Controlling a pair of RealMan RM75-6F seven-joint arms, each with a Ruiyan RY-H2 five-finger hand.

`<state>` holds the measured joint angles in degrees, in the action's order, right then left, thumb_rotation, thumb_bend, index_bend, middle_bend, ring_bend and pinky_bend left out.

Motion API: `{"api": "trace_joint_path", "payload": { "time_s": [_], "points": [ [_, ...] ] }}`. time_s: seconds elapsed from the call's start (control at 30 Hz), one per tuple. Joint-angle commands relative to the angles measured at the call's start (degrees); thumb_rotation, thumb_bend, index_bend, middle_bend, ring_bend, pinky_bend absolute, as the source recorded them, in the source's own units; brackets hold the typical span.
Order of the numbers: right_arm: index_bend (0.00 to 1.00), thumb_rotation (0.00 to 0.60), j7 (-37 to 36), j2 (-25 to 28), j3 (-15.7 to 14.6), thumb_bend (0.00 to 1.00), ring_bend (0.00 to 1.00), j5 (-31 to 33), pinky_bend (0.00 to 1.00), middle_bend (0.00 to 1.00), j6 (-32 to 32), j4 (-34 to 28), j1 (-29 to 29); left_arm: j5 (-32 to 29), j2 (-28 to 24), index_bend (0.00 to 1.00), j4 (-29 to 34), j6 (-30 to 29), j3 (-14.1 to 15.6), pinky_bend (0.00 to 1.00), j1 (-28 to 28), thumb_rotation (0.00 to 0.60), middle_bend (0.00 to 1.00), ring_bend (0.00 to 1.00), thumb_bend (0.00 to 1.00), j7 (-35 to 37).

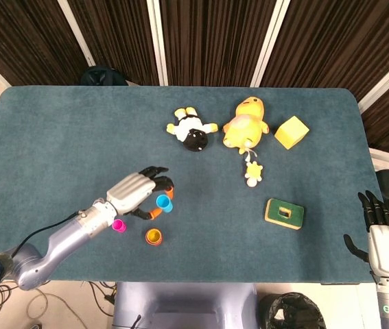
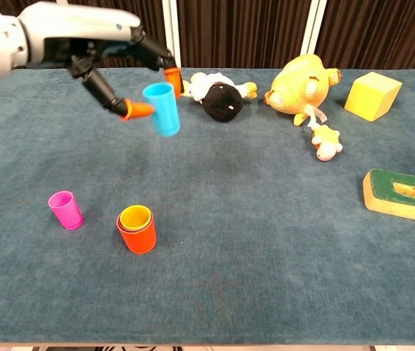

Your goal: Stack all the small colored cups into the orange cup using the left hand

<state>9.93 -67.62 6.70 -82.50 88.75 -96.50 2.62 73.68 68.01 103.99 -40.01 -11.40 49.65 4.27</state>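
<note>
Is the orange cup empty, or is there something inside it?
Not empty. The orange cup stands upright on the table with a yellow cup nested inside it; its yellow rim shows above the orange one in both views.
</note>
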Motion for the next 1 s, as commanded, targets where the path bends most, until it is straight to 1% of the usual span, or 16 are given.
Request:
{"api": "trace_joint_path", "payload": {
  "time_s": [0.03,0.33,0.57,0.7,1.0],
  "points": [
    [0.05,0.6,-0.03,0.07,0.12,0.33,0.14,0.0,0.07,0.07,0.25,-0.04,-0.07,3.45,-1.63,0.45,1.29,0.96,2.09,0.1,-0.97,0.6,0.25,0.05,0.39,2.41],
    [0.05,0.6,-0.58,0.4,0.28,0.33,0.14,0.06,0.07,0.07,0.64,-0.11,-0.28,9.09,-0.2,0.45,-0.41,1.41,5.88,0.1,-1.62,0.6,0.25,0.05,0.39,5.96],
    [0.05,0.6,-1.09,0.63,0.39,0.33,0.14,0.14,0.07,0.07,0.85,-0.1,-0.43,11.82,1.15,0.45,-2.58,0.47,7.98,0.1,-2.27,0.6,0.25,0.05,0.39,8.64],
    [0.05,0.6,-1.08,0.45,0.37,0.33,0.14,-0.03,0.07,0.07,0.81,0.02,-0.34,13.45,1.9,0.45,-4.16,-0.11,9.0,0.1,-2.31,0.6,0.25,0.05,0.39,8.27],
    [0.05,0.6,-1.0,0.5,0.39,0.33,0.14,0.07,0.07,0.07,0.84,-0.05,-0.4,14.69,3.94,0.45,-6.75,-0.69,10.51,0.1,-2.26,0.6,0.25,0.05,0.39,7.75]
  ]
}}
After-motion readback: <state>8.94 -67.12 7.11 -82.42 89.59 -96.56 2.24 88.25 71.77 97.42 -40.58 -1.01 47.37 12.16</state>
